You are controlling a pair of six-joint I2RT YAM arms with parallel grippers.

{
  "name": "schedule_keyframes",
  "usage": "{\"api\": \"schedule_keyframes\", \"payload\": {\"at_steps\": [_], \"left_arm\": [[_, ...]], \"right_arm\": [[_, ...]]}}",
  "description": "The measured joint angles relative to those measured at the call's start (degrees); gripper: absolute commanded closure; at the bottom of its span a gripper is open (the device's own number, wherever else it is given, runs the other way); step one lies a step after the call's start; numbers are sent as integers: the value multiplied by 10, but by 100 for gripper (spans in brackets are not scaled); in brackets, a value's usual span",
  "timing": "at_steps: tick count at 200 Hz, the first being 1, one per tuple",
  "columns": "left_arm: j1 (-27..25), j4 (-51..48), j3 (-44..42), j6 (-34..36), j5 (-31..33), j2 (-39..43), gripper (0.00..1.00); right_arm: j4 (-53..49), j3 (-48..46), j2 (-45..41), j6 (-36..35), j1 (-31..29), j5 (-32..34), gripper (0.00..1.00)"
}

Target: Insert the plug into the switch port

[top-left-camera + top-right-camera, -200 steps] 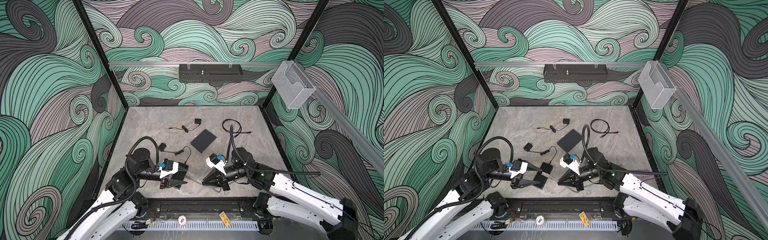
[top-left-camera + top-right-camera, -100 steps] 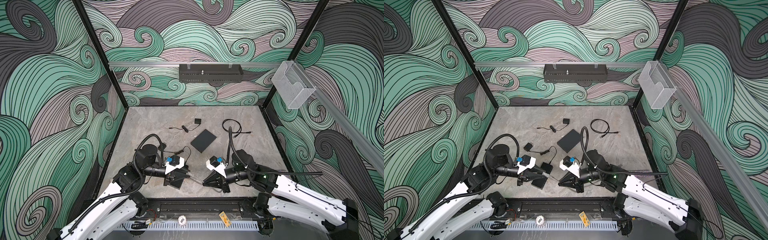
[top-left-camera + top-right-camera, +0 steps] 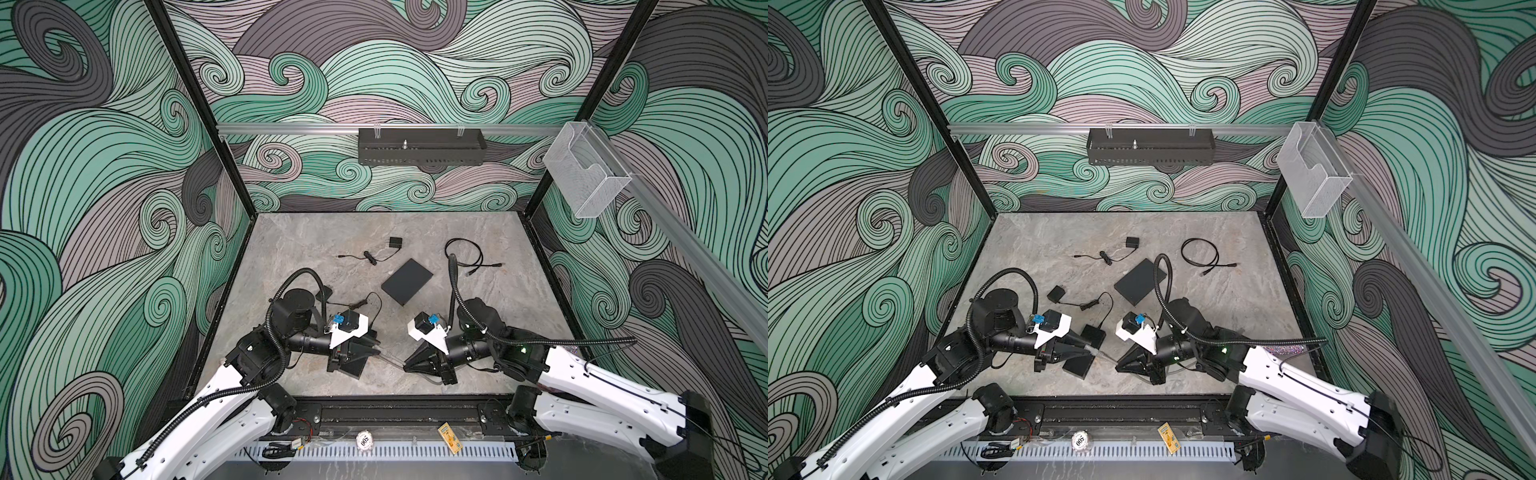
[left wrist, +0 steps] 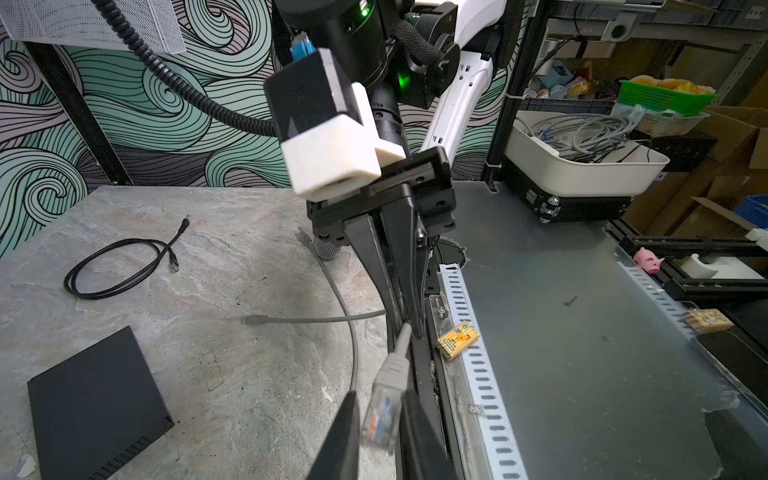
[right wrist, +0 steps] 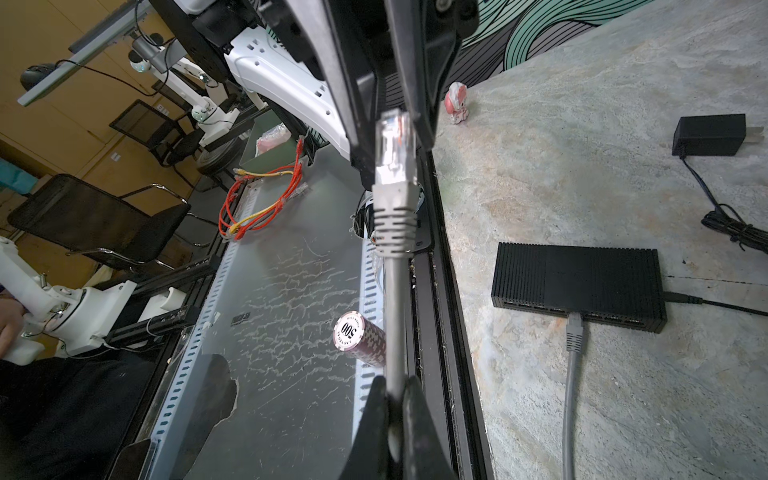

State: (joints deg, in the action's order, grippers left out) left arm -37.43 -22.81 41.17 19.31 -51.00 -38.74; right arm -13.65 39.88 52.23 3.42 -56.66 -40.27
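Left wrist view: left gripper point(image 4: 380, 397) jaws narrow, pinched on the sides of the clear-nosed grey Ethernet plug point(image 4: 383, 415). Nose points in toward the left wrist, ribbed boot points away.

Right wrist view: right gripper point(image 5: 392, 386) clamped tight on the round grey Ethernet cable point(image 5: 392, 311) just behind the boot. So plug and cable are strung between the two grippers, off the grey marbled tabletop point(image 5: 582, 436), long axis along the line from right jaws to left jaws.

Black ribbed rectangular network switch point(image 5: 577, 282) lies flat on the table, off to one side of the plug and lower. Its port row faces back toward the right arm; a second grey plug point(image 5: 575, 328) already sits in a middle port.

In a top view the left gripper hangs right over the switch point(image 3: 1077, 368), so left is nearer.

Judgement: nose heading roughly suits the port face; plug needs lowering and shifting sideways to a free port.
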Motion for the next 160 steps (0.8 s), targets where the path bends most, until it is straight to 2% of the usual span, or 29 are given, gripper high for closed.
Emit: {"api": "schedule_keyframes", "payload": {"at_steps": [11,26,52,111,149,160], "left_arm": [[0,-1,0,0,0,1,86],[0,-2,0,0,-1,3,86],[0,-3,0,0,-1,6,79],[0,-4,0,1,-2,7,80],[0,-5,0,4,-7,7,96],[0,-6,0,4,-7,7,97]], "right_arm": [[-1,1,2,0,0,0,100],[-4,4,2,0,0,1,100],[-4,6,0,0,0,5,100],[-11,10,-2,-1,0,9,100],[-18,16,-3,-2,0,14,100],[-19,16,-5,-2,0,16,100]]}}
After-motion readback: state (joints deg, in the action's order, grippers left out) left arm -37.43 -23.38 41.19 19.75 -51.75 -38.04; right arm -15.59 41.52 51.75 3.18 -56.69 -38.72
